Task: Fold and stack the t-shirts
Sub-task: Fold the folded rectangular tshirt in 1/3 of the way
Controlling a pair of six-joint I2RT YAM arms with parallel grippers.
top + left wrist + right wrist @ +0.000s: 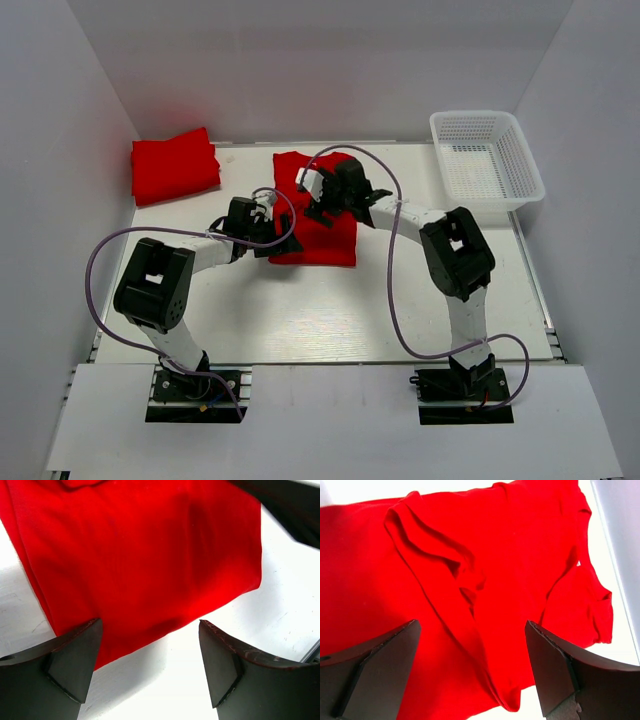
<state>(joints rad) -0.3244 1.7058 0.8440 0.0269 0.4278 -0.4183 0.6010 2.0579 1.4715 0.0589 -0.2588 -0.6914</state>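
The table (300, 320) has one shirt (335, 245) loosely folded at its centre, a second shirt (175, 167) folded at its far left corner, and a basket (478, 115) far right. Over the centre, the left gripper (150, 630) and right gripper (472, 630) gape wide, holding nothing.

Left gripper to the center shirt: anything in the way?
Nothing visible. The open left gripper hangs right at the edge of the center t-shirt, with shirt and bare table below its fingers.
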